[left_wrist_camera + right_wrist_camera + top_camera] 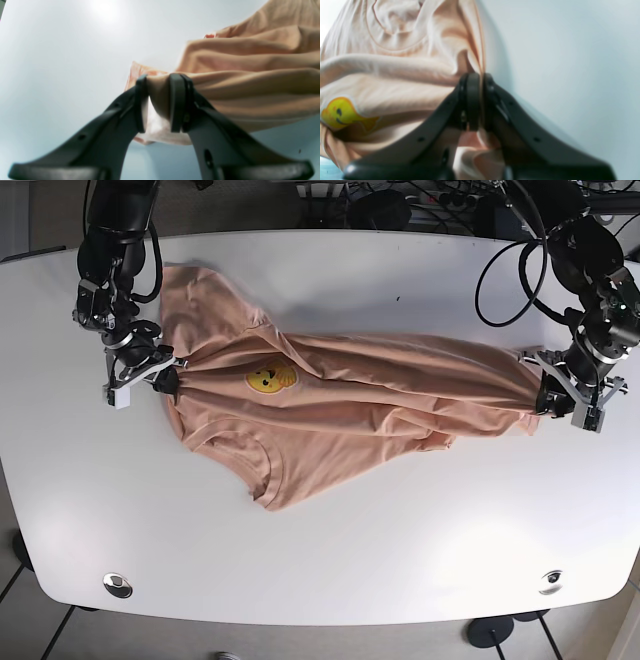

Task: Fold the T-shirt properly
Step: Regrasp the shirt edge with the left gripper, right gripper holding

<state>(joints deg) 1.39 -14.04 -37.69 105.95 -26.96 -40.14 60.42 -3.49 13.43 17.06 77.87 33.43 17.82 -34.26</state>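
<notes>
T-shirt [350, 395], peach-coloured, is lying stretched crosswise over the white tabletop [330, 560], running from the far-left area of the base view to its right edge. Fabric is bunching into long lengthwise ridges through the middle. A yellow smiley print [270, 379] is showing face up near the garment's left-of-centre part. The neckline [245, 455] is curving along the lower edge nearest the front of the tabletop, and one loose flap is spreading toward the back-left corner.

Right pincer [168, 373], at the base view's left, is gripping the shirt's edge: in the right wrist view its dark fingers [473, 100] are standing nearly together with a thin layer of cloth pinched between them, more fabric hanging below.

Left pincer [542, 392], at the base view's right, is clamping the opposite end of the garment: in the left wrist view the two fingers [177, 100] are sitting slightly apart with a thick gathered fold squeezed between the pads, pale lining showing underneath.

Black cables [510, 260] are looping behind the left arm at the back of the tabletop. Two round fittings [117, 584] are sitting near the front corners.
</notes>
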